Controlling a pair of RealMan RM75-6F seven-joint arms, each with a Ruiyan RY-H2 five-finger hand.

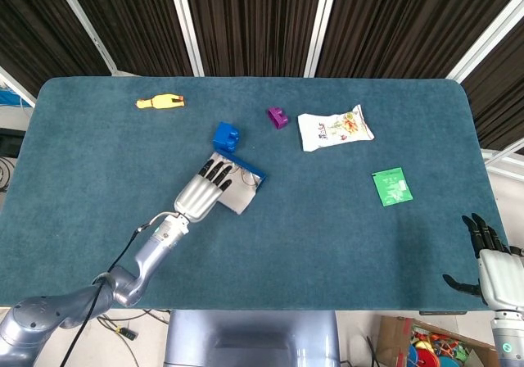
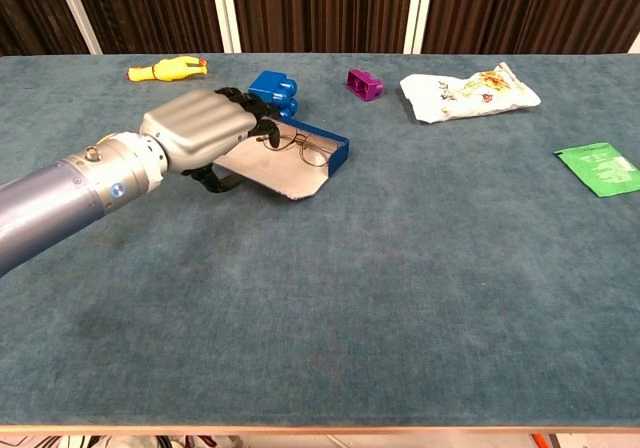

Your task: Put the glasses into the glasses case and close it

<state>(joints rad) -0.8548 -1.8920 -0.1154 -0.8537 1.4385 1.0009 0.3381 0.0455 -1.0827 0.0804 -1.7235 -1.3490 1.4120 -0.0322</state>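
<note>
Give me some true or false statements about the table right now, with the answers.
1. The glasses lie in the open glasses case. True.
2. The left hand rests on the case. True.
3. The right hand holds the green packet. False: it is open at the table's near edge, apart from the packet.
4. The yellow duck toy sits inside the case. False: it lies apart at the far left.
5. The case lid is shut. False: open.

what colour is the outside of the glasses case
Blue: the raised side wall of the glasses case is bright blue, with a pale grey inside. The chest view shows it best.
</note>
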